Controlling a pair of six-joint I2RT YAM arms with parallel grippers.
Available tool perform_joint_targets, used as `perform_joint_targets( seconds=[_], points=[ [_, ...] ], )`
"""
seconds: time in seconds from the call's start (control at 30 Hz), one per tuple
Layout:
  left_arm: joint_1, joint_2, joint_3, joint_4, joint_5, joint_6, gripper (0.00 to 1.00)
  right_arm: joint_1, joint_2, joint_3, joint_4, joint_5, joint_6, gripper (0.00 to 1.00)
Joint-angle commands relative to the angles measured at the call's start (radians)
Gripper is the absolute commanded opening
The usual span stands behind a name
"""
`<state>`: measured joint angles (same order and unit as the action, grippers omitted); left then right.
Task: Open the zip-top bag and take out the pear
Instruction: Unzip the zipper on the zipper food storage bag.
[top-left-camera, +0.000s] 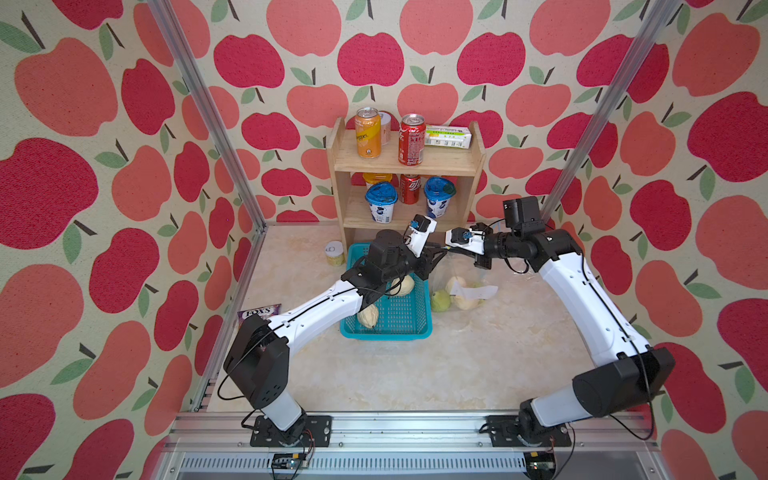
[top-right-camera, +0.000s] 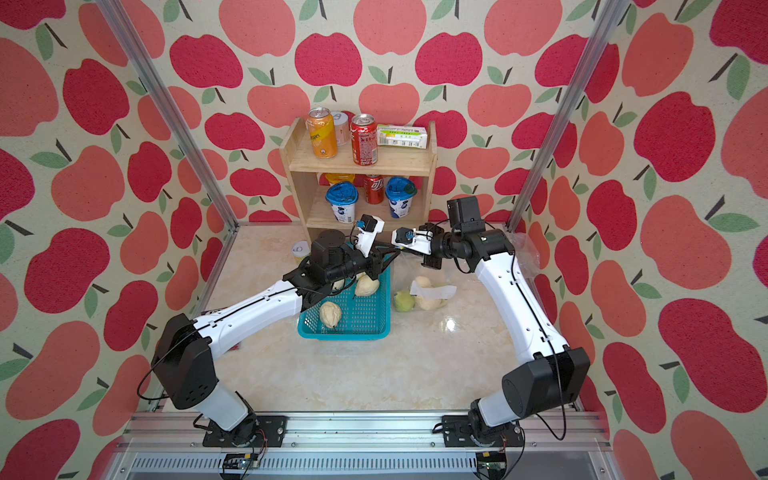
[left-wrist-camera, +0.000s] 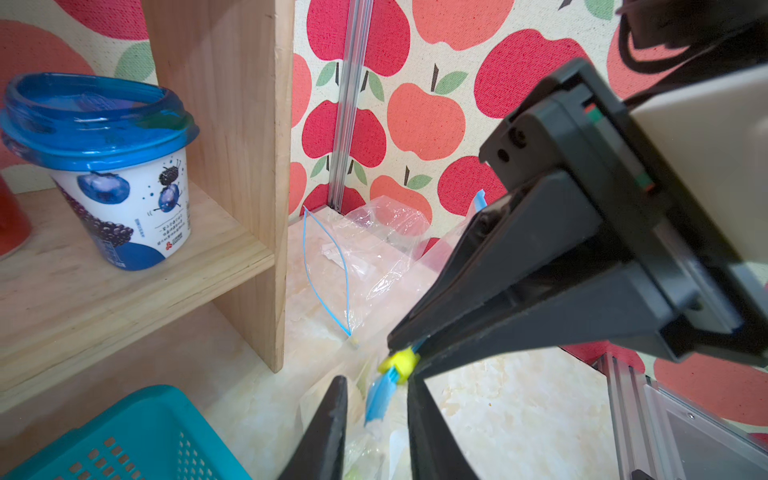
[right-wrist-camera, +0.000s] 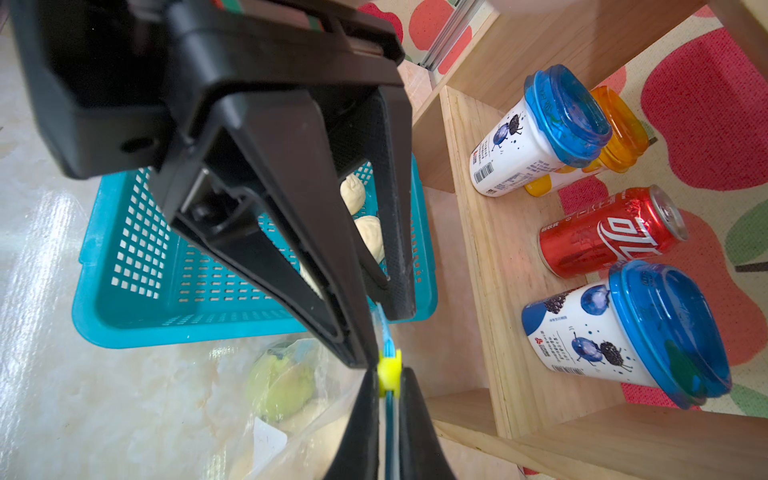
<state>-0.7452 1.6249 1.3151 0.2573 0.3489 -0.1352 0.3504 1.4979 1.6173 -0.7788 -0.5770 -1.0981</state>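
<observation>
We list: one zip-top bag (top-left-camera: 478, 293) on the tabletop beside one teal basket (top-left-camera: 386, 333), holding three fruits, one green pear (top-left-camera: 440, 300) and two pale; right gripper (right-wrist-camera: 388, 374) clamped on the bag's blue zip strip (left-wrist-camera: 380, 399) at its one yellow slider (left-wrist-camera: 401, 361); left gripper (left-wrist-camera: 376, 378), jaws apart around that strip; two blue-lidded cups (top-left-camera: 381, 203) on the wooden shelf (top-left-camera: 405, 164).

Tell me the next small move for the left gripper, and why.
Probably close the left gripper on the blue zip strip. Its jaws stand apart around that strip, not gripping it, while the right gripper is shut on the strip at the yellow slider. Two grips would let the zip be pulled open.
</observation>
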Motion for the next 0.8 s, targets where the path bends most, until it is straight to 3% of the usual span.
perform_joint_targets(
  seconds=[0.0,0.2,0.3,0.47,0.57,0.77],
  points=[
    [-0.002,0.022,0.056,-0.026,0.012,0.031,0.28,-0.007,-0.019,-0.002,-0.017,-0.029,0.019,0.01],
    [0.0,0.023,0.057,-0.021,0.018,0.051,0.09,-0.008,-0.024,-0.006,-0.019,-0.025,0.021,0.0],
    [0.0,0.02,0.051,-0.017,0.021,0.049,0.12,-0.013,-0.022,-0.005,-0.016,-0.027,0.027,0.0],
    [0.0,0.007,0.031,-0.027,0.017,0.045,0.34,-0.019,-0.013,0.005,-0.015,-0.032,0.036,0.0],
    [0.002,-0.009,0.007,-0.013,0.008,0.047,0.33,-0.019,-0.015,0.004,-0.015,-0.037,0.037,0.0],
    [0.013,0.003,0.015,-0.02,0.034,0.044,0.19,-0.021,-0.022,-0.004,-0.014,-0.041,0.037,0.0]
  ],
)
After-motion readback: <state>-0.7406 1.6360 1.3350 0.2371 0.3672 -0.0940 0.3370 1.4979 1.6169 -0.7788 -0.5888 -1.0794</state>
